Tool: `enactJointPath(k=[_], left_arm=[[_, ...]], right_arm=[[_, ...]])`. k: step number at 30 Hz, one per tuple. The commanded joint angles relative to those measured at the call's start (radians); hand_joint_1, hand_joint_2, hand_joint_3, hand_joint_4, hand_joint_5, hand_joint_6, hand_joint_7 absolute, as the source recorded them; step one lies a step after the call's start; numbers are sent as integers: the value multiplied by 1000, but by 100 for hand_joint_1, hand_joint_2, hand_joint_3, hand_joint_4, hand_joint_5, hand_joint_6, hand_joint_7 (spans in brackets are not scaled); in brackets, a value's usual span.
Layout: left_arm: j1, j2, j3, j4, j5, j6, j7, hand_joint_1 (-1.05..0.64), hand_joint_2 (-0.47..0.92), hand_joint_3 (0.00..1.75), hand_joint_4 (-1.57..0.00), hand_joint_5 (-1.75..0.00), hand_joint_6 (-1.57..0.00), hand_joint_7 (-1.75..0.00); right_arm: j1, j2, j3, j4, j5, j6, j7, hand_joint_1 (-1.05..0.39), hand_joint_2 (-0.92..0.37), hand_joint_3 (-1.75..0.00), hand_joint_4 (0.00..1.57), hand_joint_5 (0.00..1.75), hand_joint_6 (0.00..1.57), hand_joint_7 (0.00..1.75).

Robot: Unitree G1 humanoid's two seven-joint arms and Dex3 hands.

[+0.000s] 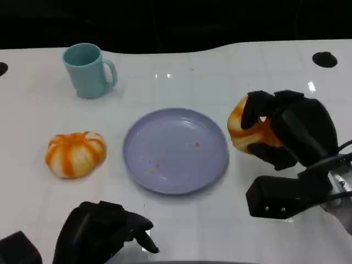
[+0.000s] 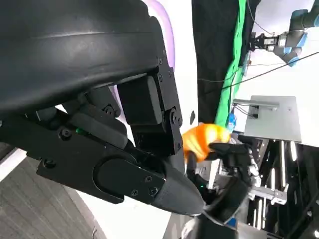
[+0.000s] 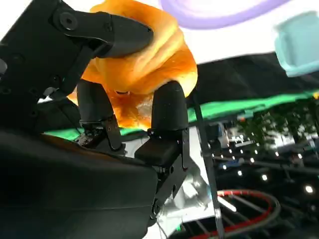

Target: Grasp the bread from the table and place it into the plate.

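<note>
1. Bread, a golden-orange glazed roll [image 1: 246,127], is held in the right hand [image 1: 286,132], just beside the right rim of the plate and not in it; whether it touches the table cannot be told.
2. Far left of the white table [image 1: 33,110]: an orange-and-white striped pumpkin-shaped object [image 1: 75,154] lies well apart from the plate; behind it stands a teal ceramic mug [image 1: 87,70], upright, handle to the right.
3. Lower left: the left hand [image 1: 104,231] sits near the front edge, fingers curled inward with nothing in them.
4. Centre: a round lavender plate [image 1: 175,150] lies flat; a few small crumbs or specks mark its surface.
5. Right: the right hand's black fingers [image 3: 168,107] wrap around the roll from both sides; the right wrist view shows the roll [image 3: 144,55] clamped firmly between them.
</note>
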Motion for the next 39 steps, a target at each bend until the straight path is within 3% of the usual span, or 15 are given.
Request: enactJointPath(k=[1,10,25,26,27,29,30,33,36,39], left_arm=[[-2,13,3,12,3,-5,4,-95,90,0,-121,-90,-153,0],[-5,6,-1,20,15,-13,11,-96,91,0,-121,-91,-154,-1],[3,3,-15,13,15,-12,16,-97,90,0,-122,-93,-155,-1],[3,3,-16,13,16,-12,16,-96,90,0,-122,-92,-154,-1],[3,4,-17,12,16,-12,16,-96,90,0,-121,-92,-154,-1],[3,3,-18,13,17,-13,17,-96,90,0,-121,-92,-154,-1],[3,2,-18,13,18,-14,18,-95,90,0,-121,-92,-154,-1],[4,2,-19,11,16,-11,18,-96,90,0,-121,-92,-154,0],[4,2,-20,12,16,-12,19,-96,90,0,-121,-92,-154,0],[3,4,-19,17,20,-21,19,-96,90,0,-121,-92,-154,0]], right_arm=[[-32,7,-16,-40,35,-33,31,-13,-23,-141,100,175,74,175],[-108,74,34,20,31,-87,106,-16,-22,-142,100,175,79,167],[-225,208,108,288,32,-113,139,-13,-28,-129,98,175,78,167],[-226,215,106,307,45,-121,143,-14,-33,-122,92,174,81,136],[-226,220,103,320,55,-128,149,-17,-44,-102,88,154,87,90],[-223,220,106,328,70,-133,182,-20,-56,-80,82,140,87,46],[-222,217,109,327,75,-133,209,-24,-64,-69,61,118,76,24],[-218,199,126,312,66,-135,272,-38,-88,-31,27,58,51,3],[-215,190,133,300,71,-134,330,-50,-92,-31,6,44,34,0],[-198,189,125,276,96,-130,390,-58,-92,-36,1,34,24,0]])
